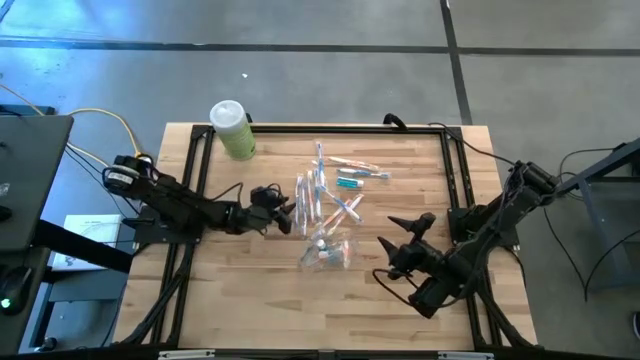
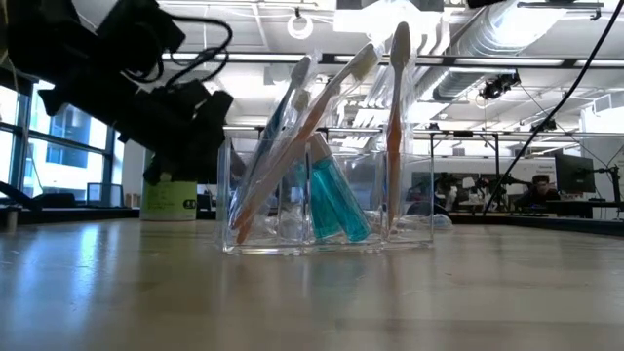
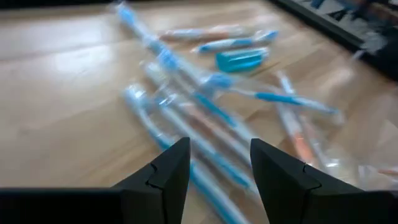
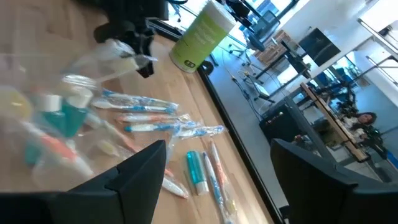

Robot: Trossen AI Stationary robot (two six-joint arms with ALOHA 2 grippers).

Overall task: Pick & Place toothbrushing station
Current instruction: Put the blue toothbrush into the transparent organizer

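Several thin wrapped toothbrushes (image 1: 322, 192) with teal and orange parts lie loose on the wooden table, with a small teal tube (image 1: 348, 183) among them. They also show in the left wrist view (image 3: 205, 106). A see-through holder (image 1: 326, 251) stands nearer the front edge; in the low view (image 2: 327, 200) brushes and a teal tube lean inside it. My left gripper (image 1: 288, 213) is open just left of the loose brushes, its fingers (image 3: 217, 165) low over them. My right gripper (image 1: 405, 233) is open and empty to the right of the holder (image 4: 56, 121).
A light-green bottle with a white cap (image 1: 232, 129) stands at the table's far left corner and shows in the right wrist view (image 4: 202, 31). A black frame (image 1: 452, 170) runs along the table's edges. Bare wood lies at the near edge.
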